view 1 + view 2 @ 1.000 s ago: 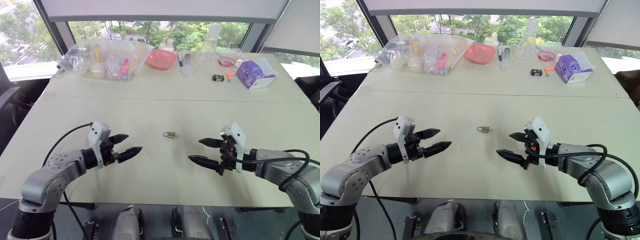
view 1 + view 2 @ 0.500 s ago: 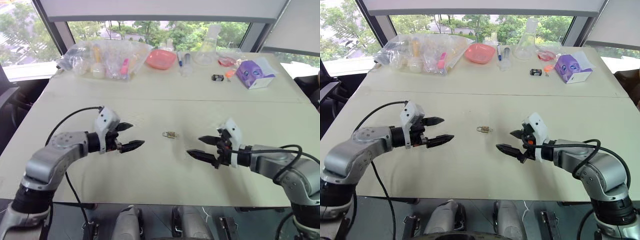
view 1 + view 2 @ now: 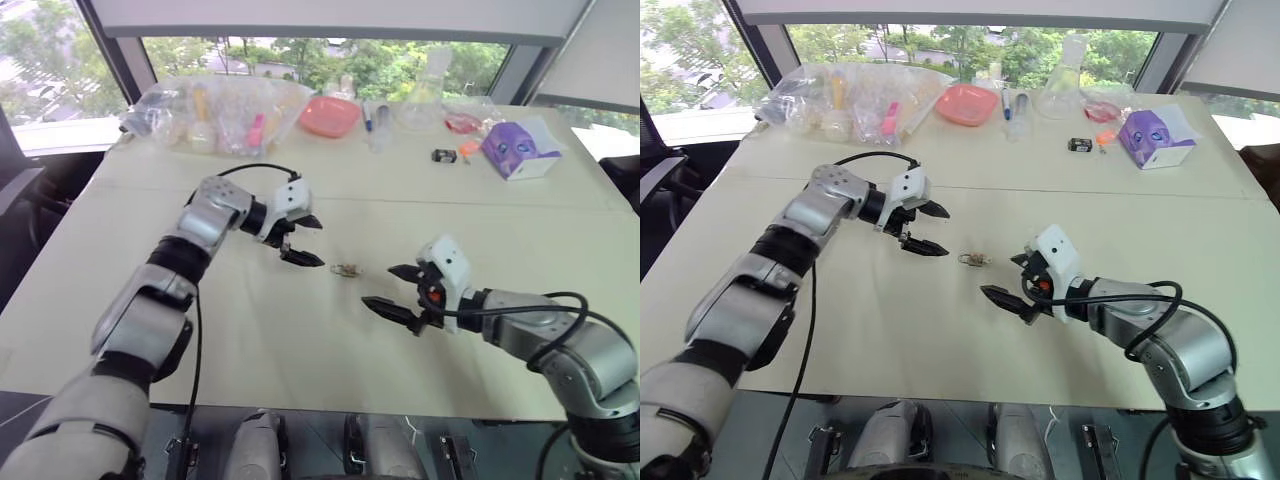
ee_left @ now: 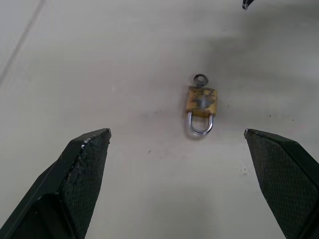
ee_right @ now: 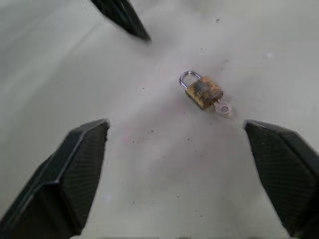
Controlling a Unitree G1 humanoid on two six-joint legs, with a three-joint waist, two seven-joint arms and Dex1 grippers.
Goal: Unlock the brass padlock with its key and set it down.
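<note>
The brass padlock [image 3: 346, 270] lies flat on the pale table [image 3: 300, 340], near the middle. Its silvery shackle [image 4: 200, 125] is closed, and the key [image 5: 223, 107] sticks out of its bottom end. My left gripper [image 3: 307, 241] hovers just left of the padlock, open, pointing toward it. My right gripper [image 3: 395, 289] sits to the padlock's right and a little nearer to me, also open. Neither gripper touches the padlock, which shows ahead of the fingers in both wrist views, as padlock [image 4: 202, 99] and padlock [image 5: 204, 91].
Along the table's far edge stand a clear bag of items [image 3: 215, 115], a pink dish [image 3: 330, 115], a glass flask [image 3: 425, 95], a small black-and-white gadget [image 3: 443, 155] and a purple-and-white box [image 3: 520, 148]. A seam crosses the table [image 3: 450, 205] behind the padlock.
My left arm has swung forward and to the right, bringing its gripper close beside the padlock. The right gripper has edged slightly toward the padlock. The padlock has not moved.
</note>
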